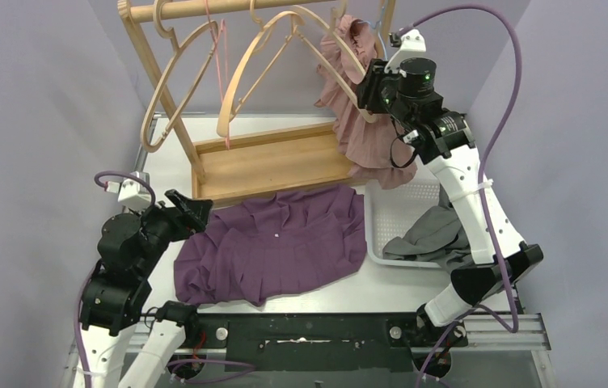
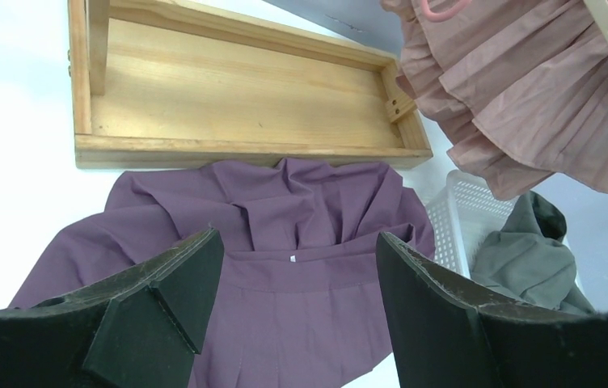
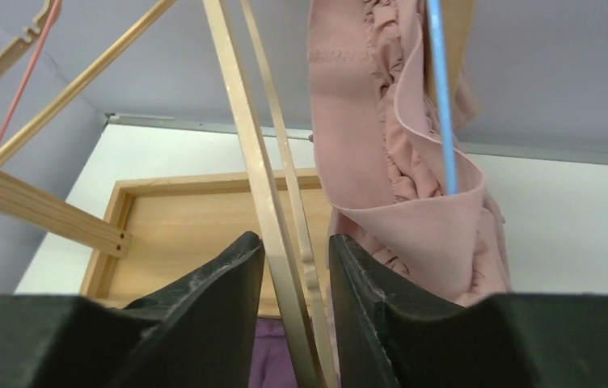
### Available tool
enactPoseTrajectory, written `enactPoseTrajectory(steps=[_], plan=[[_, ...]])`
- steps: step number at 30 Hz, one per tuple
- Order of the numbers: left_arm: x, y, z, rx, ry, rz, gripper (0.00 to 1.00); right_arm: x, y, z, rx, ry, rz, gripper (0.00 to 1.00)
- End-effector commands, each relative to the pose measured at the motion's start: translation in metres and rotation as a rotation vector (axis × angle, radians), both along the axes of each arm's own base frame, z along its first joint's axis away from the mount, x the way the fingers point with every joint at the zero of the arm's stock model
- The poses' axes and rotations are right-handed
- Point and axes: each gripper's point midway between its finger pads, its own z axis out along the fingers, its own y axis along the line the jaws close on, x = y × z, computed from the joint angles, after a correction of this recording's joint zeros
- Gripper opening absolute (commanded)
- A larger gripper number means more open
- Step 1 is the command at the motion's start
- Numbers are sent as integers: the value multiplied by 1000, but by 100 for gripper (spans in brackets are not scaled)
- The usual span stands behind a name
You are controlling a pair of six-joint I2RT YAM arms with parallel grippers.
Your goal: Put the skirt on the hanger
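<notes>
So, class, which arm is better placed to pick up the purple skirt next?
Left. Its jaws stand open right at the edge of the purple skirt. The right arm's jaws are up at the rack, closed around a wooden hanger.

The left arm is crouching low at the near left, its black 2-finger left gripper [image 2: 297,242] gaping wide. The right arm is reaching up far right, its black right gripper [image 3: 294,238] pinching a pale wooden hanger [image 3: 262,194].

No legible text
Possibly faint print on the right arm's black joint [image 1: 449,123], too small to read.
</notes>
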Motion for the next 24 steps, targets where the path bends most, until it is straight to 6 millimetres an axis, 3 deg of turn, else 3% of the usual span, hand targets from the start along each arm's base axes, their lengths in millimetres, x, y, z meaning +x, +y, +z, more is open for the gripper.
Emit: enactPoseTrajectory(steps=[1,7,15,24], plan=[[4,-2,40,11,-131,-20,69,0,10,26,-13,-72,72,33],[8,-1,51,32,-156,-21,68,10,6,30,-71,-122,51,0],[7,-1,65,33,-200,-26,68,-17,4,81,-52,-327,93,0],[4,-3,78,28,-249,-40,76,-37,2,73,-53,-341,127,0]])
